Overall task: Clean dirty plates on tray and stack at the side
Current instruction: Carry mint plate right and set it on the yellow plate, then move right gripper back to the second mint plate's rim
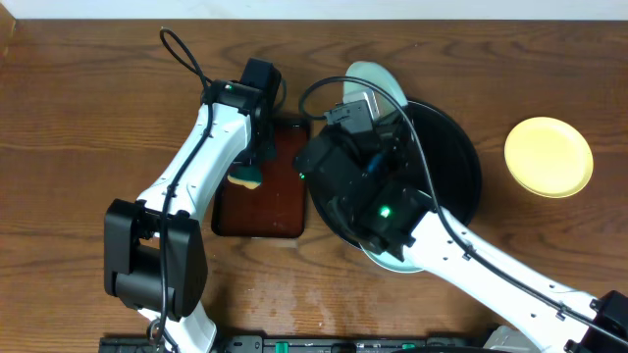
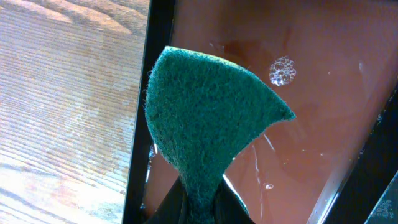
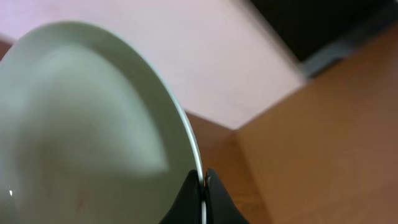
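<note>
**A:** Left end effector [image 2: 200, 208]?
**B:** Clamped tight on a sponge [image 2: 205, 124], green scouring face toward the wrist camera. It hangs over the brown tray [image 1: 285, 211], mid-counter. Liquid film on the tray floor, with a cluster of bubbles [image 2: 283, 70].

**A:** Right end effector [image 3: 203, 186]?
**B:** Pinched closed on the rim of a mint-white plate [image 3: 87, 130]. The plate is tilted and off the surface, showing past the far rim of the black tray [image 1: 461, 157].

**A:** Other plates?
**B:** Yellow plate [image 1: 549, 156] lies flat on the bare counter [image 1: 78, 118] toward its right edge, apart from the black tray. A second mint plate [image 1: 391, 261] shows as a pale crescent at the black tray's near rim, mostly under the right arm. Smears: cannot tell.
</note>
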